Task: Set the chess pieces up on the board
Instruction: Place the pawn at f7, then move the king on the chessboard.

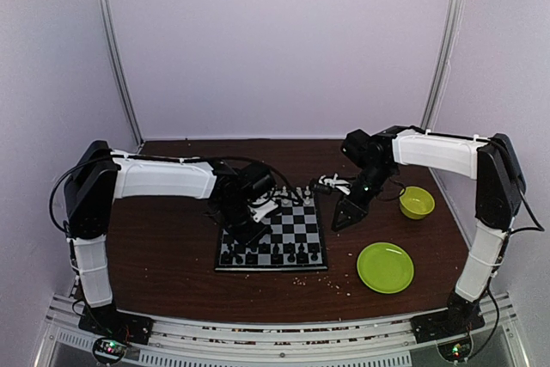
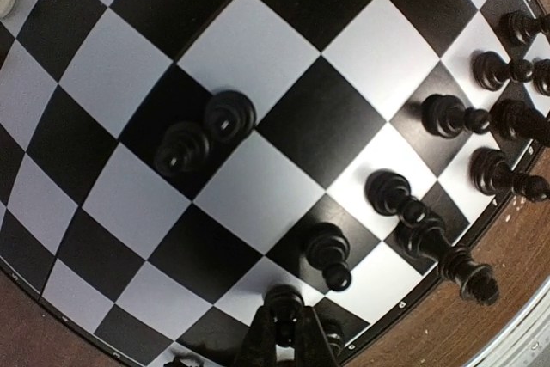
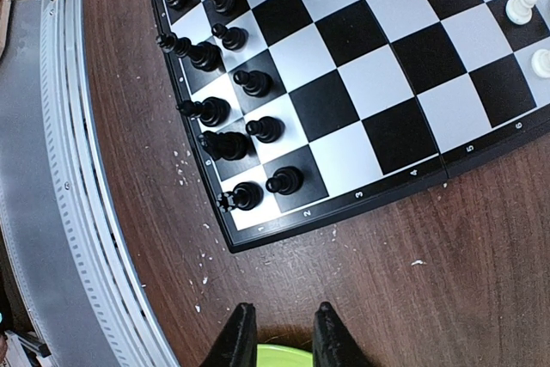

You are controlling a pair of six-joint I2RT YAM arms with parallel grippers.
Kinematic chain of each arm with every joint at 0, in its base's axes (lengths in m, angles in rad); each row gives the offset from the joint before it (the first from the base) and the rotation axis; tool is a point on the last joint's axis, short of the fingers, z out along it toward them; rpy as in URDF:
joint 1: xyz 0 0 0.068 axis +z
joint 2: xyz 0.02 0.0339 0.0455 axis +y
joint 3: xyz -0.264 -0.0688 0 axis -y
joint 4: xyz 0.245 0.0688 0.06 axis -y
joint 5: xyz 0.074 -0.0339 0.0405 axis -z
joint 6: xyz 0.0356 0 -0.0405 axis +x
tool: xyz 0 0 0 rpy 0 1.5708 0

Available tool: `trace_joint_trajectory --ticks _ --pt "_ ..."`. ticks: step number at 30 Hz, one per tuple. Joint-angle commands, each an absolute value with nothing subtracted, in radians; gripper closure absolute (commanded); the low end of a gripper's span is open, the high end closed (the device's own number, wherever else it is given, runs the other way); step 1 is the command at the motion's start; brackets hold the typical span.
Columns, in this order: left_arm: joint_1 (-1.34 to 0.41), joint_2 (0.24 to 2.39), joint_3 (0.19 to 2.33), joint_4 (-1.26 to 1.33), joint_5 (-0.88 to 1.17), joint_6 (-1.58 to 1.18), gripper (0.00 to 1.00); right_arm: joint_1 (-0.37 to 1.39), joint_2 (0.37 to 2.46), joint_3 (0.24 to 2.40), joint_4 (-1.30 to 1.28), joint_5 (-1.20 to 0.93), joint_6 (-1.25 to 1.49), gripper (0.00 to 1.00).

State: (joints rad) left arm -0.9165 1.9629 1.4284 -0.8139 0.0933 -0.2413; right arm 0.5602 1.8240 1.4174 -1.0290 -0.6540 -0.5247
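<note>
The board (image 1: 301,228) lies between the two arms. The left arm hangs over its left half, and the right arm is off it, past the right rim, so the left arm is much nearer to the chess pieces. In the left wrist view the left gripper (image 2: 286,322) points straight down at a square just inside the board's rim. Its fingers are pinched together on a black pawn (image 2: 284,300). The pawn stands upright, its long axis in line with the fingers, so any lift or release would be vertical. That pawn sits at the end of a diagonal line of black pawns that runs away up and to the right of the gripper, with the taller black pieces (image 2: 464,272) just outside that line along the rim. By my reading it belongs to that rank. Ahead of the gripper and a little left, out in mid-board, two stray black pawns (image 2: 206,131) stand close together; whether they touch I cannot tell. They are probably the next to bring back. The right gripper (image 3: 277,320) hovers over bare wood with its fingers slightly parted and nothing between them. The board's corner lies ahead of it, and the edge of the green plate (image 3: 275,356) is right under its fingers.
</note>
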Motion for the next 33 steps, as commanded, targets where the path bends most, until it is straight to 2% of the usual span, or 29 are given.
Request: trace_joint_trajectory --ticks 1,13,18,33 --pt "-0.918 1.94 1.419 -0.824 0.072 -0.245 0.97 0.561 1.832 1.443 -1.045 -0.667 -0.523 0.77" --pt "-0.92 1.834 1.442 -0.863 0.019 -0.287 0.71 0.561 1.827 1.443 -1.048 -0.669 -0.524 0.77" --pt "-0.907 1.761 1.399 -0.89 -0.077 -0.404 0.68 0.561 1.827 1.447 -1.057 -0.679 -0.532 0.77" --pt "-0.847 1.827 1.299 -0.844 -0.006 -0.592 0.67 0.563 1.83 1.448 -1.062 -0.678 -0.536 0.77"
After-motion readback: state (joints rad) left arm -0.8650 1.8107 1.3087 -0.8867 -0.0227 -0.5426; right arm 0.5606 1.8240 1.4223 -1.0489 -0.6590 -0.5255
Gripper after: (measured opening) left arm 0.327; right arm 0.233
